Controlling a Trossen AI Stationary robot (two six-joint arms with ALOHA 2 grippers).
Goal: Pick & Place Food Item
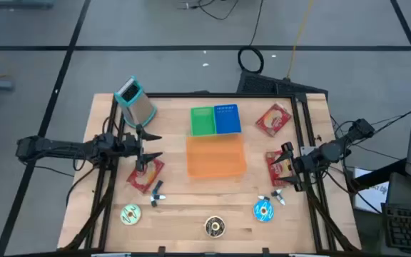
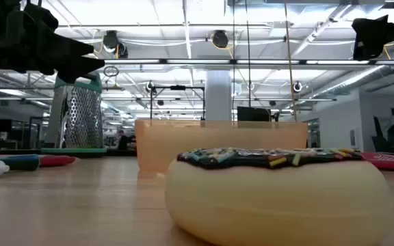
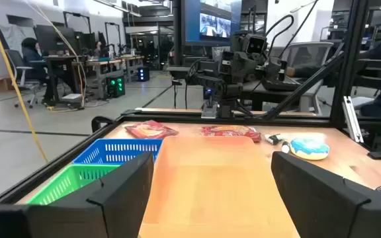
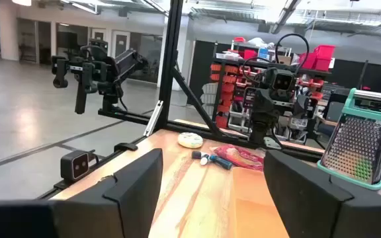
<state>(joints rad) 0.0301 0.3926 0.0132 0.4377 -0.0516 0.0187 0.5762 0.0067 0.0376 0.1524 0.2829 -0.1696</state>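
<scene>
Sprinkled donut [image 2: 279, 195] close up on the surface [image 2: 67, 205]. Orange bin [image 2: 217, 140] behind it, grater [image 2: 82, 119] far left. Dark arm parts hang at both top corners.

Off to my side, a metal grater [image 1: 135, 101] with a teal handle stands upright at the table's [image 1: 191, 214] far corner. Beyond the table, 1 person [image 3: 30, 56] sits at a desk, and cables [image 1: 252, 58] loop across the floor.

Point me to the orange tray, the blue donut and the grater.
orange tray [image 1: 216, 158], high view, middle of its floor
blue donut [image 1: 262, 211], high view, its icing
grater [image 1: 135, 101], high view, its metal face
</scene>
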